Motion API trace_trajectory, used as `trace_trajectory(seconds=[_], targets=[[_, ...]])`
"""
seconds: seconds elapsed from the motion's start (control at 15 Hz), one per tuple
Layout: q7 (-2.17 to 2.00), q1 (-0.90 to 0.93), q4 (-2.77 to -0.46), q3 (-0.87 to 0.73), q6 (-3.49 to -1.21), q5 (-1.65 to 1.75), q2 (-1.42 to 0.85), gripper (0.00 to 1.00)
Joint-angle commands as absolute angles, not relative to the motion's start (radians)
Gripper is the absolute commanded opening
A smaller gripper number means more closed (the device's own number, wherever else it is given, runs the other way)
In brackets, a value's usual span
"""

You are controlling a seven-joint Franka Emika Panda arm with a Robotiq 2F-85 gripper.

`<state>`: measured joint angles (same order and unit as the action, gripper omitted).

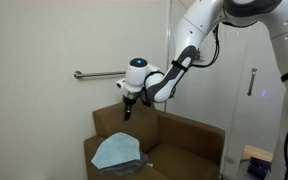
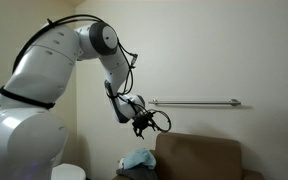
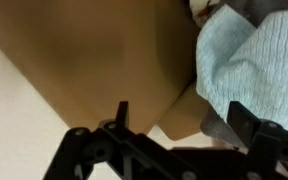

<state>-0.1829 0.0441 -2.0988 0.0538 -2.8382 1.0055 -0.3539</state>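
Gripper (image 1: 127,112) hanging spread and empty above couch (image 1: 189,138) backrest edge; blue cloth (image 3: 256,62) getting cut off by wrist-view frame; free air surrounding gripper

A metal grab rail (image 1: 96,75) is running level along the cream wall (image 1: 34,60), showing in both exterior views. In an exterior view, a pale door (image 1: 239,120) is standing shut, its upright handle (image 1: 252,82) catching light. A white bin (image 2: 68,172) is sitting low against the wall.
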Motion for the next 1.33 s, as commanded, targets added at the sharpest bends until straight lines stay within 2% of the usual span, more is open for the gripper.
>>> trace_trajectory(seconds=[0.0, 0.2, 0.27, 0.33, 0.87, 1.27], targets=[[-0.135, -0.084, -2.18, 0.025, -2.983, 0.954, -0.401, 1.0], [-0.085, -0.207, -2.158, 0.034, -3.034, 0.901, -0.515, 1.0], [-0.018, -0.203, -2.16, -0.003, -3.043, 0.809, -0.545, 1.0], [-0.118, -0.176, -2.168, 0.01, -3.002, 0.909, -0.491, 1.0], [-0.102, -0.182, -2.145, 0.006, -3.029, 0.902, -0.527, 1.0], [0.154, -0.321, -2.007, 0.034, -3.221, 0.709, -0.802, 1.0]])
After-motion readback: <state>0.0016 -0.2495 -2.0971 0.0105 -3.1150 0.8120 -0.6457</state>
